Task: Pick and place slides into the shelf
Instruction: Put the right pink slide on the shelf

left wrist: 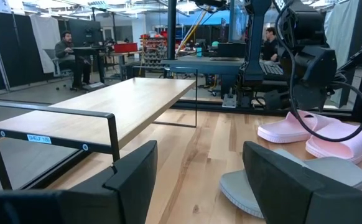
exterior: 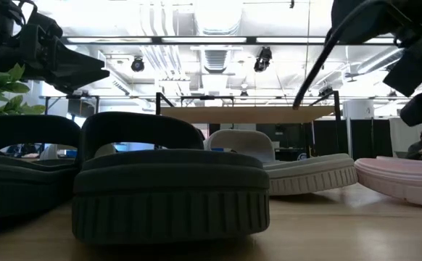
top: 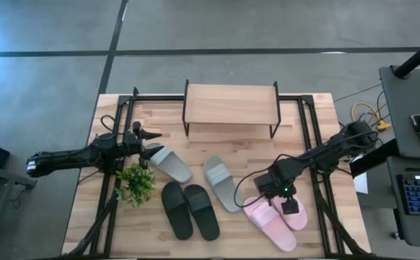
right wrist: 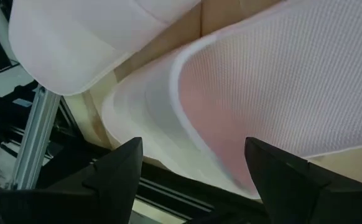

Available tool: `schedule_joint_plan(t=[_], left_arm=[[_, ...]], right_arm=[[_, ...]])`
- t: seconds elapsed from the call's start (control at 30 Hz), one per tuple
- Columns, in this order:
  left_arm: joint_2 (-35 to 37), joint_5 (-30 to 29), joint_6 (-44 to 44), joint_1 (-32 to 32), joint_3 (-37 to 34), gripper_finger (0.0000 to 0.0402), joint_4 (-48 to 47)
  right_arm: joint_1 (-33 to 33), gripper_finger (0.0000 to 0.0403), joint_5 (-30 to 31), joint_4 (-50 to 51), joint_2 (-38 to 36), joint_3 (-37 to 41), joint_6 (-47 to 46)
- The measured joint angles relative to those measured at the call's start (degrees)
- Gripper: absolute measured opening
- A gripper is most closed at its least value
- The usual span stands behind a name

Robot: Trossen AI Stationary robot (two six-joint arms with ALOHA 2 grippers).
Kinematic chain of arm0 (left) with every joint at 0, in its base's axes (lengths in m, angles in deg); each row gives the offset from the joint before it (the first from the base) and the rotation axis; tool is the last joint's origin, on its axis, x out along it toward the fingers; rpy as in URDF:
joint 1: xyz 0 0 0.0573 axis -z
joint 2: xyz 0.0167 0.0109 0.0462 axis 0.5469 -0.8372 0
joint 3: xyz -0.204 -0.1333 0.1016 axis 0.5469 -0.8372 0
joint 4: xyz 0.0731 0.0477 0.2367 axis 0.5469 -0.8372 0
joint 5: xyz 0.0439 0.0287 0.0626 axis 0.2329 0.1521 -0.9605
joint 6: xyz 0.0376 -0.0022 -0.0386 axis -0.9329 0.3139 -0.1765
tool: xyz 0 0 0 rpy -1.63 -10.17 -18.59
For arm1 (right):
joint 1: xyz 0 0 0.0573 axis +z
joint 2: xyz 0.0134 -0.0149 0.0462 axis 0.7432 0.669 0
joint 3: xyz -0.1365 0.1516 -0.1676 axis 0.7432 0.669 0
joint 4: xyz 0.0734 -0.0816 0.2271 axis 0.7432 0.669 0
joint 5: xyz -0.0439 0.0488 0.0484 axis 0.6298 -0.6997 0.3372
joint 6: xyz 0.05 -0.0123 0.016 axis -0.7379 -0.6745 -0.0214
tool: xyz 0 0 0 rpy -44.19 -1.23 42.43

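My right tool [top: 291,207] is spread wide right over the pink slides [top: 275,220] by the surface's [top: 318,130] front right corner, gripping nothing. Left tool [top: 154,150], open too, sits by a grey slide [top: 169,163]. Black slides [top: 189,210] front middle, shelf [top: 231,103] at the back edge.

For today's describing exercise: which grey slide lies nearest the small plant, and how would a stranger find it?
Start at the shelf at the table's far edge, then look toward the small plant. The grey slide lies beside it, by the left claw; its twin lies nearer the pink pair.
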Motion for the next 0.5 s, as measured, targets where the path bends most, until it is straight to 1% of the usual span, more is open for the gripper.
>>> schedule_joint_plan(t=[0.27,0.5], left_arm=[[0.0,0.02,0.0,0.0,0.0,0.0223,0.0],[0.0,0.01,-0.01,0.0,0.0,0.0223,-0.01]], right_arm=[[0.0,0.026,-0.15,-1.51,0.0,0.29,-0.17],[0.04,0.0223,-1.22,-4.72,0.0,0.99,-0.18]])
